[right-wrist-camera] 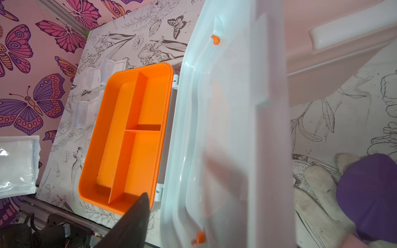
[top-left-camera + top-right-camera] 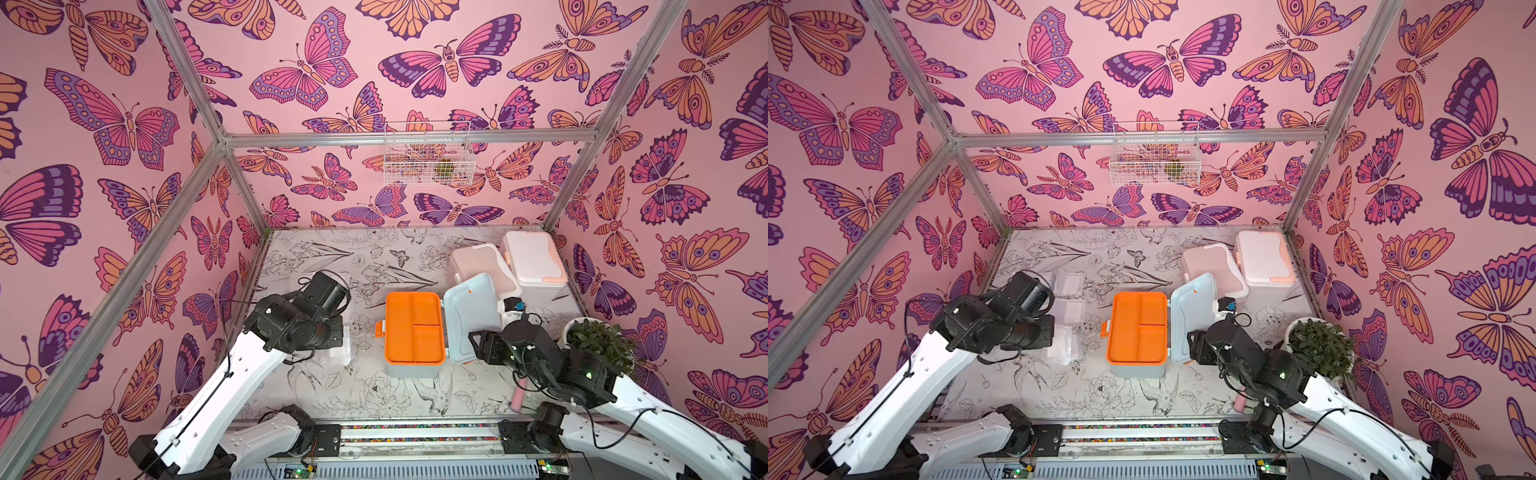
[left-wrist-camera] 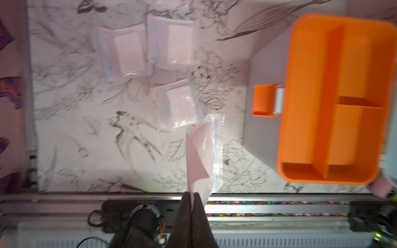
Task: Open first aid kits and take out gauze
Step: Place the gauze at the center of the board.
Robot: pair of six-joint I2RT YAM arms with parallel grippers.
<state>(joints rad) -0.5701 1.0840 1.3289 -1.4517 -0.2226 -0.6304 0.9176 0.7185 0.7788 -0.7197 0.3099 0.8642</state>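
**Layout.** The open kit (image 2: 415, 362) is standing at the centre of the worktop (image 2: 332, 395), its lid (image 2: 471, 316) rising along its right side. Behind the lid, the nearer closed kit (image 2: 482, 264) is sitting beside the corner kit (image 2: 534, 257) in the back right corner. Gauze packets (image 2: 1069, 282) are lying left of the open kit, and a potted plant (image 2: 598, 340) is standing at the right edge.

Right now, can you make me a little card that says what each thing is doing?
Blue kit: open, lid up, orange tray empty
Left gripper: shut on one gauze packet
Right gripper: at the lid, grip unclear
Loose gauze: several packets on the table, beside the blue kit
Pink kit, white kit: closed, behind
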